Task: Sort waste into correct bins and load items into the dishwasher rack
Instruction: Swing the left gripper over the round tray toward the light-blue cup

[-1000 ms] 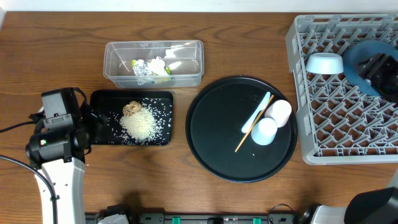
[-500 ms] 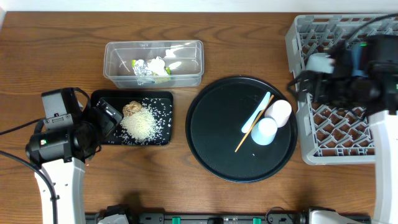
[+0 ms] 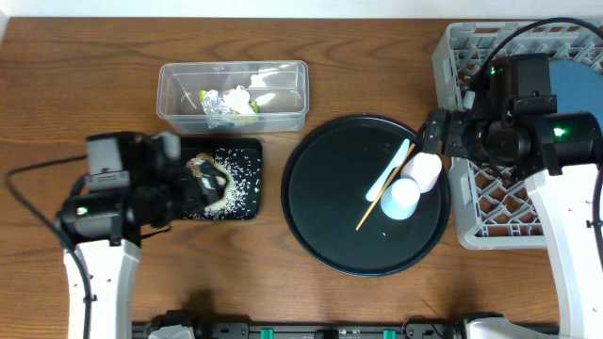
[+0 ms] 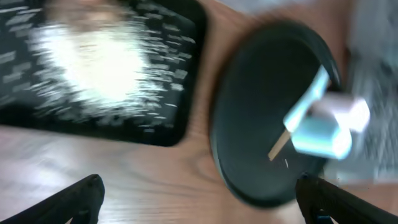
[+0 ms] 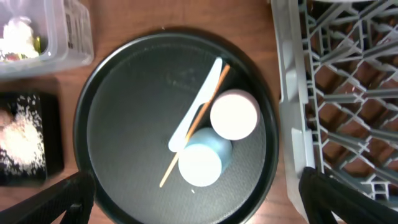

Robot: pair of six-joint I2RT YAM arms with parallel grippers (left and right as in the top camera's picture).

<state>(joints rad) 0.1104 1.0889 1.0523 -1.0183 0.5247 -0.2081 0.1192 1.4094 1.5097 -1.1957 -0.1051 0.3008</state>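
Observation:
Two pale cups, a light blue spoon and a thin wooden stick lie on the round black tray. My right gripper is open and empty, hovering at the tray's right edge beside the grey rack. The blue plate stands in the rack; the bowl is hidden by my right arm. My left gripper is open and empty over the shallow black tray, which holds rice and the brown lump. The clear tub holds the wrapper and wad.
The right wrist view shows the cups, spoon and stick between its open fingers. The left wrist view is blurred, with its open fingers over bare wood between both trays.
My right arm moved left from the rack to the round tray's edge, leaving the blue plate in the rack. My left arm swung right over the shallow black tray.

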